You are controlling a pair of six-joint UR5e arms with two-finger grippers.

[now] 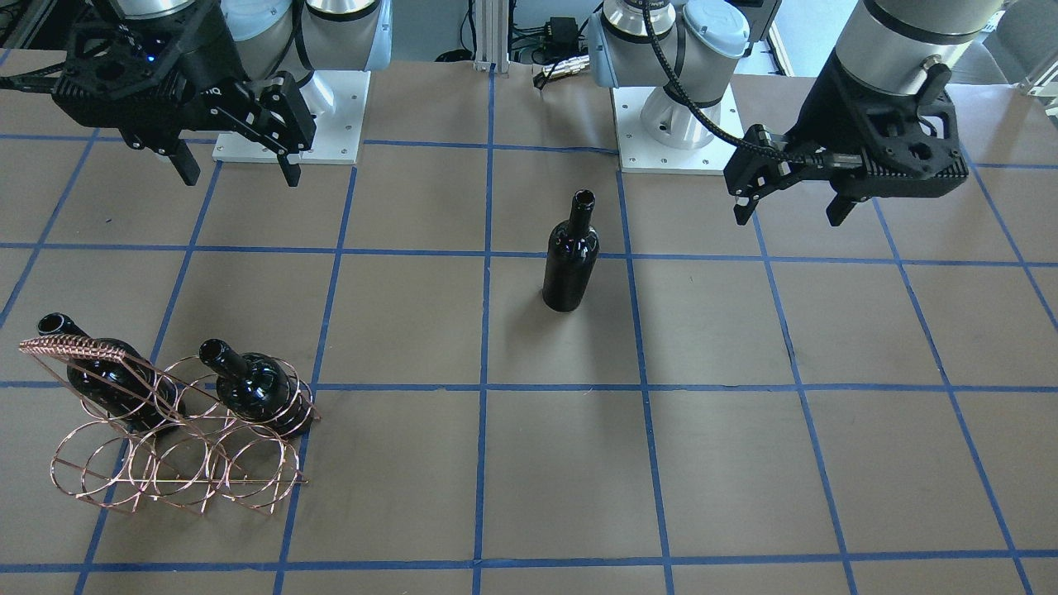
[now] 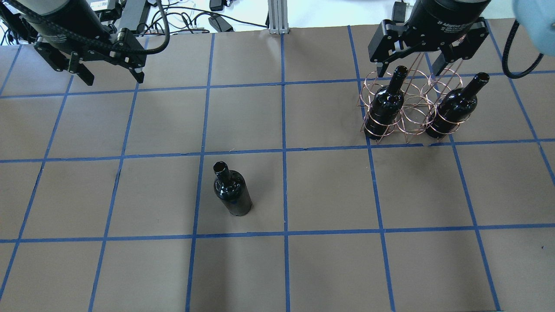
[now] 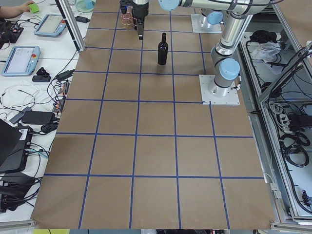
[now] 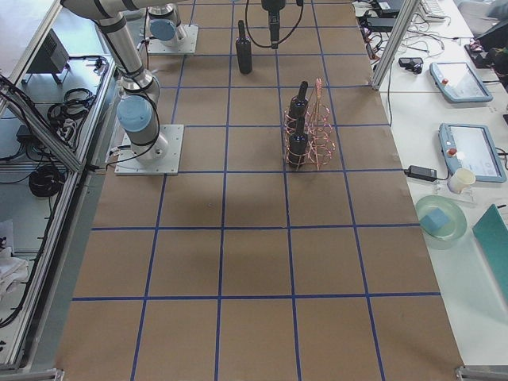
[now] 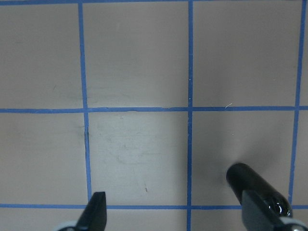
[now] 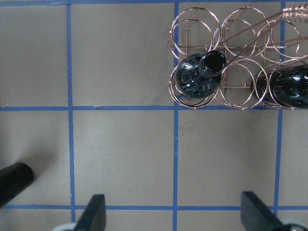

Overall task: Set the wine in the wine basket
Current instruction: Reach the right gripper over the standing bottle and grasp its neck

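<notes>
A dark glass wine bottle [image 1: 570,264] stands upright alone mid-table; it also shows in the overhead view [image 2: 233,193] and at the edge of both wrist views [image 5: 255,187] [image 6: 12,180]. The copper wire wine basket [image 1: 165,450] [image 2: 412,119] [image 6: 231,38] stands on the robot's right side. Two look-alike bottles [image 2: 383,108] [image 2: 453,110] stand in its outer rings, necks up; the ring between them is empty. My left gripper [image 1: 789,216] [image 2: 114,79] hangs open and empty, above the table and off to the side of the lone bottle. My right gripper [image 1: 240,178] [image 2: 409,69] hangs open and empty above the table, beside the basket.
The arm bases [image 1: 289,116] [image 1: 674,124] stand on white plates at the robot's side of the table. Cables [image 2: 190,19] lie past the far edge. Side benches hold tablets [image 4: 468,147] and a cup [image 4: 459,181].
</notes>
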